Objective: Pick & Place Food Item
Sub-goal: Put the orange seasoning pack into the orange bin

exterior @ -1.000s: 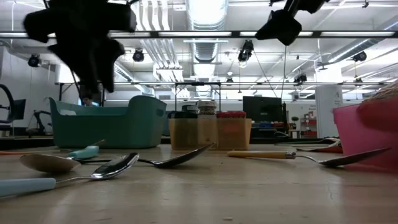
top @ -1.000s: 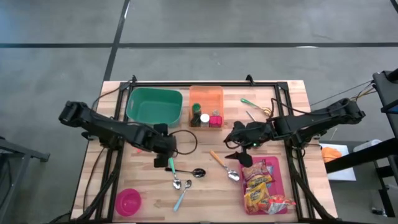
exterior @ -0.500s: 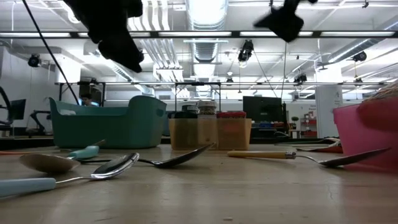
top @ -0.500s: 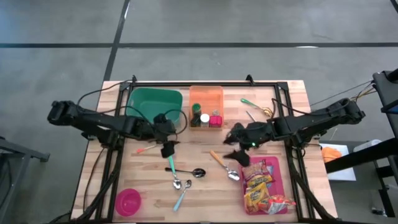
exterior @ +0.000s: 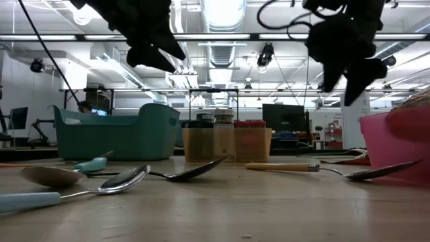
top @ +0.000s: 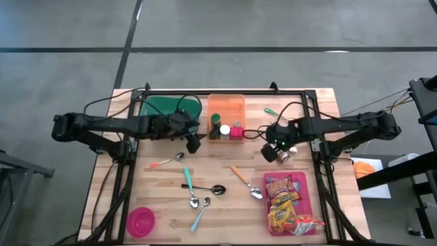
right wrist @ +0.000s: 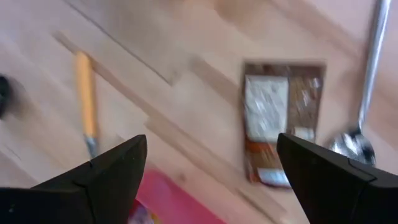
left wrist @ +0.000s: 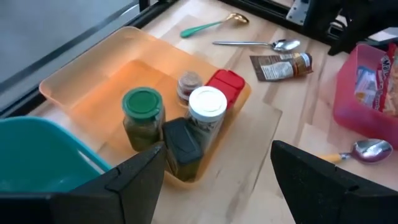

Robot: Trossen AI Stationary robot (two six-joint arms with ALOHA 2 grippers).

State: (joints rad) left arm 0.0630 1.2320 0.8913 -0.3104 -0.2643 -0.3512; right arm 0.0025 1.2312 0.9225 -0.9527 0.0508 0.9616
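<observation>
A green bin point(top: 166, 113) sits beside an orange tray point(top: 227, 107) of jars point(left wrist: 144, 116), with spoons point(top: 193, 190) and a pink bowl point(top: 141, 222) nearer.

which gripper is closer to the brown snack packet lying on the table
Right. The right gripper hangs open just above the brown packet. The left gripper is open too, across the orange tray from it, near the green bin.

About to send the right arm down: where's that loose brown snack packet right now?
In the high view, the brown snack packet lies flat on the table's right half, under the right claw, between the orange bin and the pink tray.
</observation>
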